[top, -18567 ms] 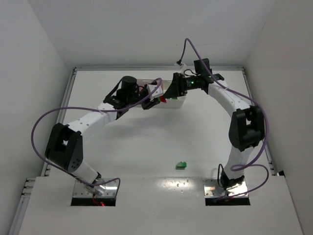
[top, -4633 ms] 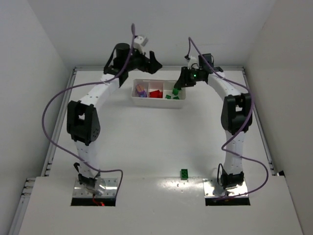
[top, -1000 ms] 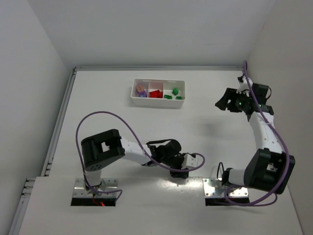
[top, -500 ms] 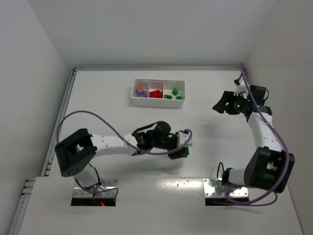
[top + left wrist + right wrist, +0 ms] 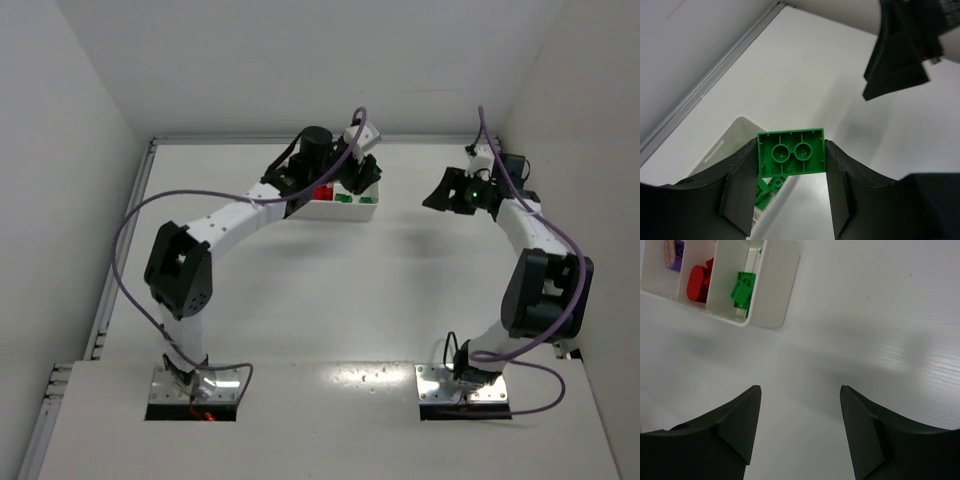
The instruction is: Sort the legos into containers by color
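The left gripper (image 5: 791,167) pinches a small green plastic toy brick (image 5: 790,152) between its two dark fingers. The brick's hollow underside, with its two round tubes, faces the wrist camera. Just below it in that view is the end compartment of the white rectangular plastic tray (image 5: 715,150), where other green bricks (image 5: 767,187) already lie. The held brick seems to hang close to that compartment's outer wall rather than over its middle.

Half a second ago this arm was low over the near part of the table, lifting the same brick away from the spot where it had lain alone. It has since swung across to the far side, and in the overhead view the left gripper (image 5: 358,175) now sits over the right end of the tray (image 5: 345,211).

The right gripper (image 5: 800,390) is spread, with nothing between its fingers. It hangs to the right of the tray, apart from it, and its camera shows the three compartments holding a purple piece (image 5: 671,250), red bricks (image 5: 697,282) and green bricks (image 5: 742,290).

No other loose brick shows in the overhead view, so the sort is probably one release from done. The likely risk is the brick catching on the rim and falling outside.
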`<state>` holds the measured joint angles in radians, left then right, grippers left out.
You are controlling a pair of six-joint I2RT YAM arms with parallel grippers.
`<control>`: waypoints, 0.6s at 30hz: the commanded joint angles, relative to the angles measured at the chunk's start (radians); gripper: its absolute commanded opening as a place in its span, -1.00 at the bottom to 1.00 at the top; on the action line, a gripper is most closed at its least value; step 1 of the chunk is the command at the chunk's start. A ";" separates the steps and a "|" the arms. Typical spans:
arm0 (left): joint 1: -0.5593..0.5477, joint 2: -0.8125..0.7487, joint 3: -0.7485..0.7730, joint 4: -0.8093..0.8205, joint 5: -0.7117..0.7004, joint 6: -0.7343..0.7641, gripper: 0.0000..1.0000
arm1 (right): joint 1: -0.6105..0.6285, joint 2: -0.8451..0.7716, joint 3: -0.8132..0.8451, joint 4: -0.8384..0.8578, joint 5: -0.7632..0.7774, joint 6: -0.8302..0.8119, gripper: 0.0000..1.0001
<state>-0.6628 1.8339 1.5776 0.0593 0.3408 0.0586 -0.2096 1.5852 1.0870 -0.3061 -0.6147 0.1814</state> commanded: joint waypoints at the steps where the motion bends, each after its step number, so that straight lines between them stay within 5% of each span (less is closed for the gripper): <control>1: 0.063 0.167 0.149 -0.131 0.016 -0.059 -0.75 | 0.016 0.035 0.082 0.052 -0.030 0.046 0.30; 8: 0.150 0.419 0.424 -0.204 0.037 -0.161 -0.75 | 0.035 0.074 0.112 0.032 -0.008 0.055 0.30; 15: 0.160 0.478 0.452 -0.213 0.056 -0.161 -0.75 | 0.035 0.102 0.163 -0.001 0.012 0.021 0.30; 18: 0.160 0.478 0.443 -0.213 0.067 -0.161 -0.53 | 0.035 0.111 0.174 -0.001 0.021 0.021 0.32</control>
<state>-0.4976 2.3398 1.9823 -0.1783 0.3737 -0.0841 -0.1787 1.6886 1.2083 -0.3153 -0.5999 0.2161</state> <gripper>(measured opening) 0.547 0.657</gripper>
